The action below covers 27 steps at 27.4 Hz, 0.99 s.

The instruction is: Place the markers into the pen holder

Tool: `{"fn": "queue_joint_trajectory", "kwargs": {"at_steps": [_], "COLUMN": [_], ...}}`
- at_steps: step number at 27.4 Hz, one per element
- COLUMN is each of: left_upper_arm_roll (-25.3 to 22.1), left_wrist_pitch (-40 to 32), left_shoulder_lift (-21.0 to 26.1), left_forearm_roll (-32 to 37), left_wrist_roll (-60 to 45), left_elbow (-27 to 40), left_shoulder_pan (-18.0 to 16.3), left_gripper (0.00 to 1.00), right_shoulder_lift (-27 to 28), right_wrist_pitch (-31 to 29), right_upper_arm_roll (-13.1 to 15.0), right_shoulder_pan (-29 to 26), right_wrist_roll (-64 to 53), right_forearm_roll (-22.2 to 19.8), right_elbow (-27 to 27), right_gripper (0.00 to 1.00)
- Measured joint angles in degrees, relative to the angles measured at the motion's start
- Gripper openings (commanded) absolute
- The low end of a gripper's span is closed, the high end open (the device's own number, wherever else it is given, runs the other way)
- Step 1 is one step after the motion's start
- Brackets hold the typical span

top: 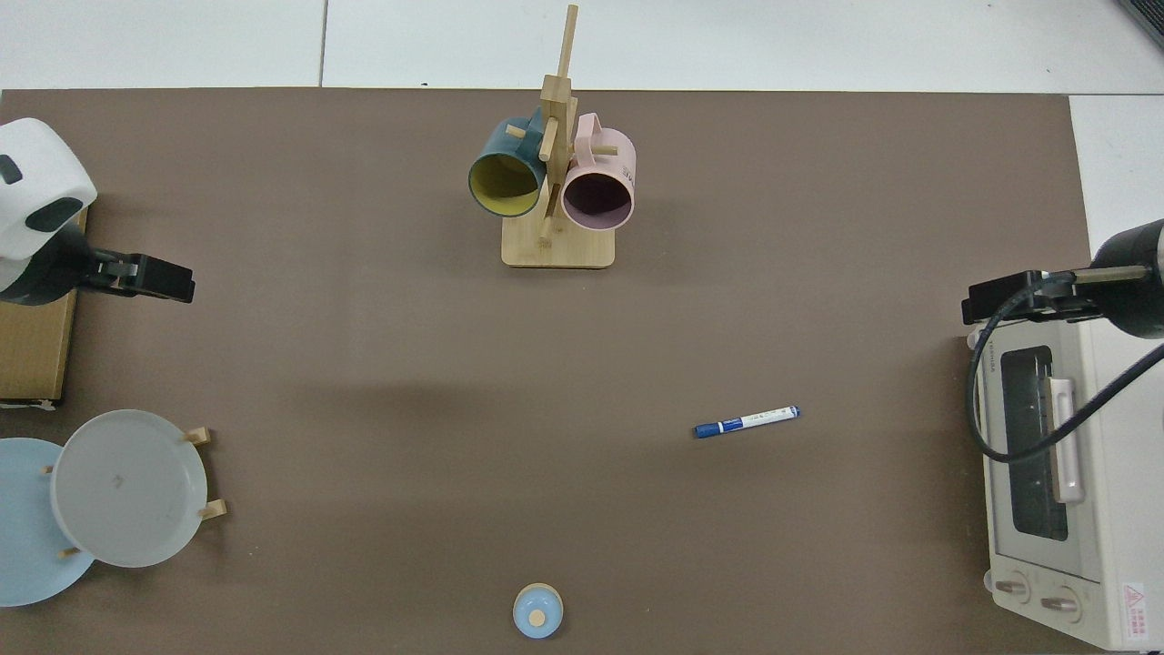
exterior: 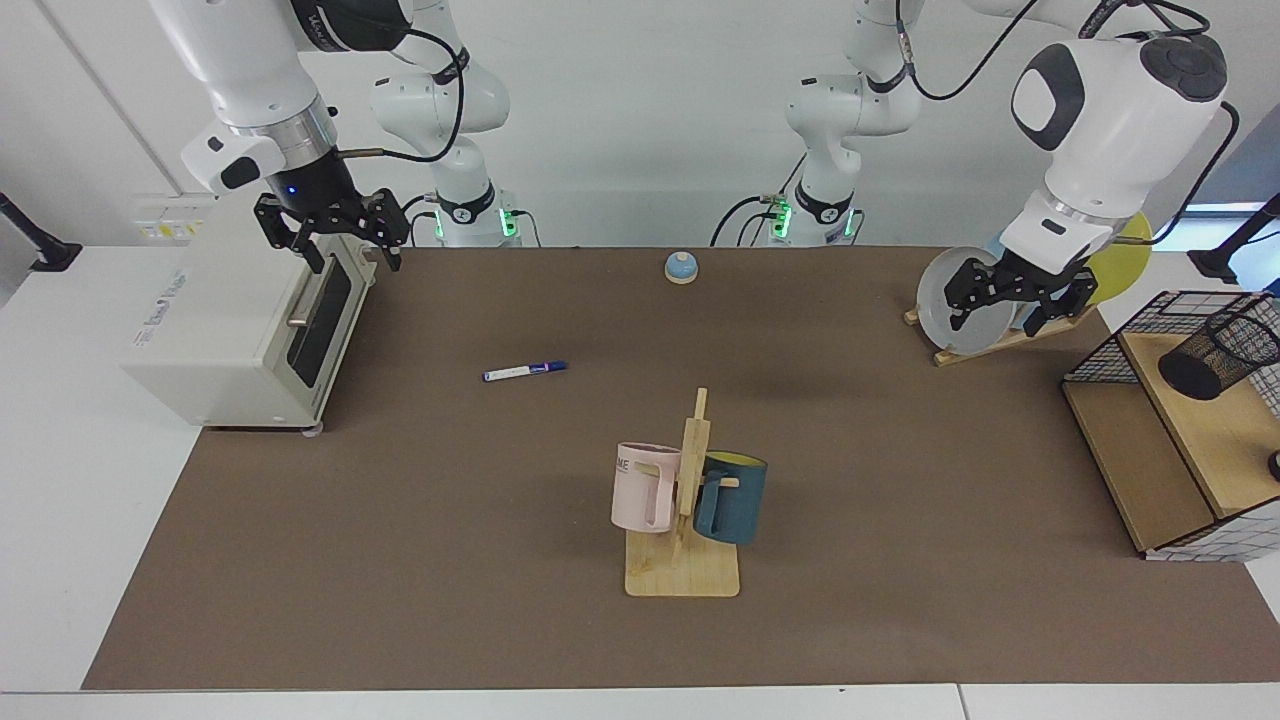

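I see the marker [exterior: 524, 372] lying flat, well apart from the toaster oven [exterior: 250, 335]; light, stiff, slick, so I'd pinch mid-barrel; right claw [exterior: 330, 240] and left claw [exterior: 1010, 300] both spread, empty.

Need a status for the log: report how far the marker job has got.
Nothing is done yet. The marker lies flat on the brown mat, untouched. Nothing is in hand: the right gripper hovers by the toaster oven, the left gripper by the plate rack. The pen holder lies tipped on the wooden shelf. Picking and placing remain.
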State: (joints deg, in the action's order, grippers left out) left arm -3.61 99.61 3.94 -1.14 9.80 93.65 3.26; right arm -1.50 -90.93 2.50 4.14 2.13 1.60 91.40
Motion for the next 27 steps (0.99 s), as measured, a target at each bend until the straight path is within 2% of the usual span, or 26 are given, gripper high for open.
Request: {"fn": "queue_joint_trajectory", "kwargs": {"at_steps": [9, 27], "left_upper_arm_roll": [0.7, 0.8], "left_wrist_pitch": [0.0, 0.0], "left_shoulder_lift": [-4.8, -5.0], "left_forearm_roll": [0.4, 0.4], "left_wrist_roll": [3.0, 3.7], "left_elbow": [3.0, 3.6], "left_shoulder_pan": [0.1, 0.1], "left_gripper": [1.0, 1.0], "right_shoulder_lift": [-0.6, -1.0], "right_wrist_pitch": [3.4, 3.4], "right_upper_arm_roll": [-0.1, -0.1], "right_shoulder_pan": [0.0, 0.0], "right_wrist_roll": [0.0, 0.0], "right_forearm_roll": [0.0, 0.0], "right_elbow": [0.6, 1.0], "right_gripper": [1.0, 1.0]}}
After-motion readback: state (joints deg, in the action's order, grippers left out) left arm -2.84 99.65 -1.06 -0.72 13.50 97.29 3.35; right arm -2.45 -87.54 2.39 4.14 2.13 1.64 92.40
